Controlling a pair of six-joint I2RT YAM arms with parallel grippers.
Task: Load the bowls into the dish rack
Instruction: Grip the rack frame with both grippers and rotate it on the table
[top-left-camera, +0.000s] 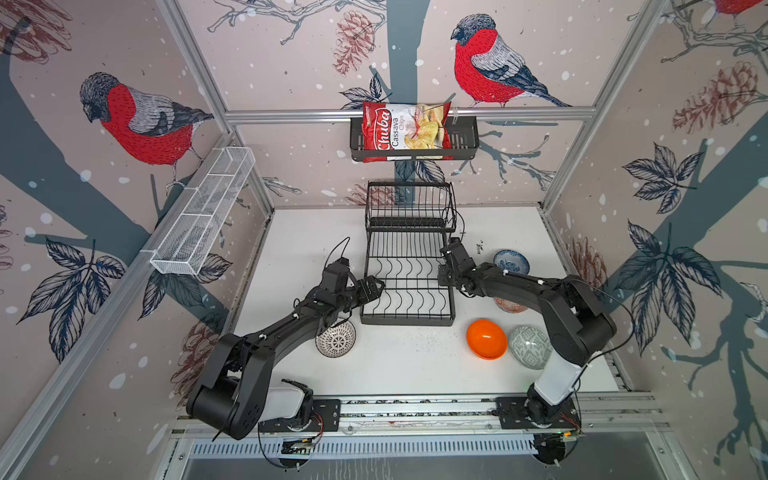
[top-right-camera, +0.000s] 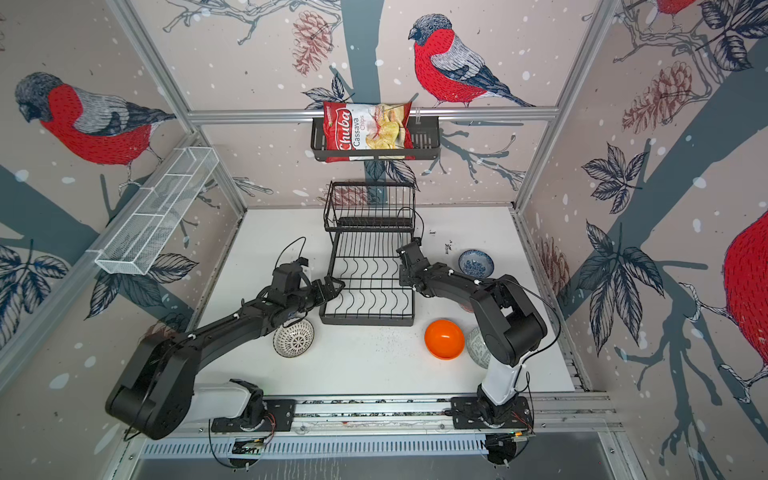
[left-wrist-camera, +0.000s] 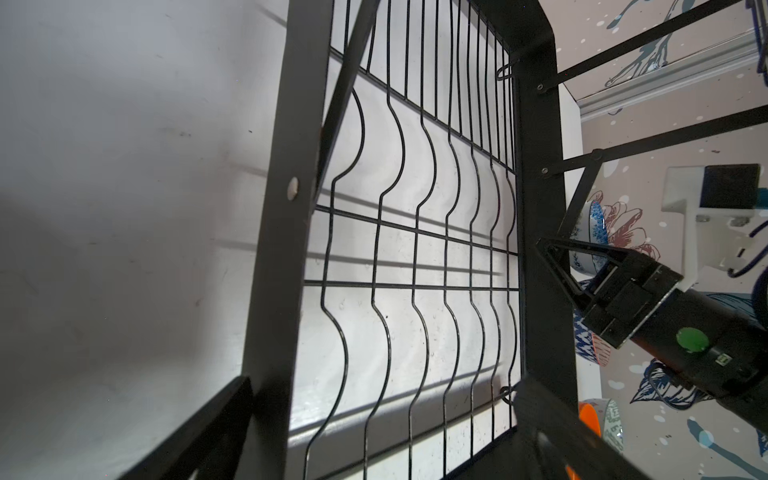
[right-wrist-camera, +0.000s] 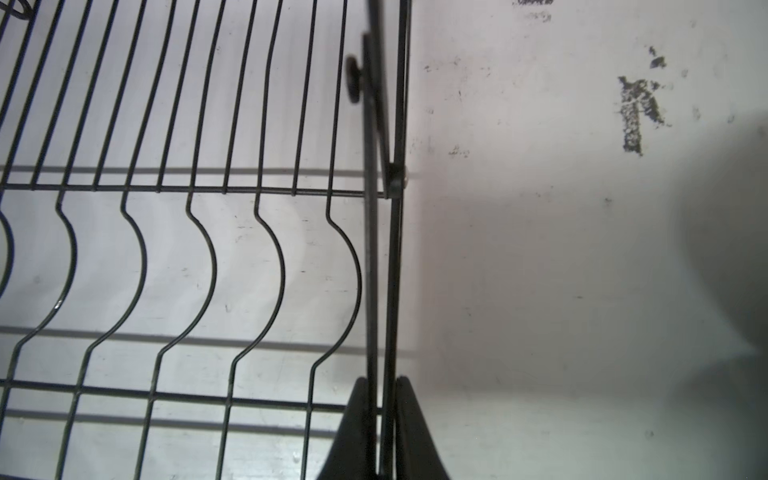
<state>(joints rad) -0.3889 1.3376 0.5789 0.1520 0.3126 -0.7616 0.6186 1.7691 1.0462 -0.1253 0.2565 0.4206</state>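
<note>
- Red chips bag (top-left-camera: 405, 131) sitting in the black slatted basket (top-left-camera: 465, 143) on the back wall: big white script "Chuba", readable in both top views.
- Same bag, smaller print beside it: "Cassava Chips".

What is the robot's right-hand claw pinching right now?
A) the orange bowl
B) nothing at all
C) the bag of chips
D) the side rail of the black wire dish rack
D: in the right wrist view the right gripper has its fingers closed on either side of the dish rack side rail, while the orange bowl sits apart, untouched.
</note>
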